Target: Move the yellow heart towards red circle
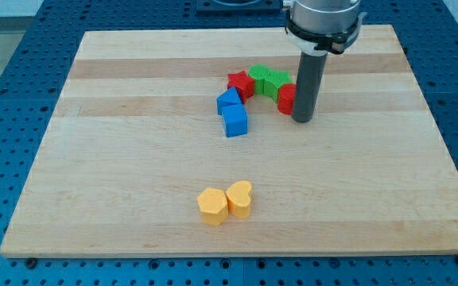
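Note:
The yellow heart (240, 198) lies near the view's bottom centre of the wooden board (133, 159), touching a yellow hexagon-like block (212, 206) on its left. The red circle (286, 98) sits at the view's upper right of centre, partly hidden behind my rod. My tip (302, 118) rests on the board right against the red circle's right side, far above and to the right of the yellow heart.
A curved row of blocks lies left of the red circle: two green blocks (268, 82), a red star-like block (240, 83), and two blue blocks (229, 101) (234, 121). Blue perforated table surrounds the board.

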Controlling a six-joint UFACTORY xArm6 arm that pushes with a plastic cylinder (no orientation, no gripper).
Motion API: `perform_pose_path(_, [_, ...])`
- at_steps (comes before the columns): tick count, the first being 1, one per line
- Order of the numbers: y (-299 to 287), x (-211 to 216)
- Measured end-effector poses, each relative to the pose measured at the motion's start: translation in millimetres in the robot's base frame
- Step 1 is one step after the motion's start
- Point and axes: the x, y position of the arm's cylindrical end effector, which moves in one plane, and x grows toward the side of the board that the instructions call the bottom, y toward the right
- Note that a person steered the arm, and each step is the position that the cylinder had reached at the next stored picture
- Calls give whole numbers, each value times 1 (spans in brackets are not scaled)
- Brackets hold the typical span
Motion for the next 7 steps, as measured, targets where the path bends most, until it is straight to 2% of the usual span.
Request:
perform_pose_path(1, [1, 24])
perform_pose_path(4, [-16, 145])
perform_pose_path(6, [-81, 189])
perform_pose_path(7, [-110, 192])
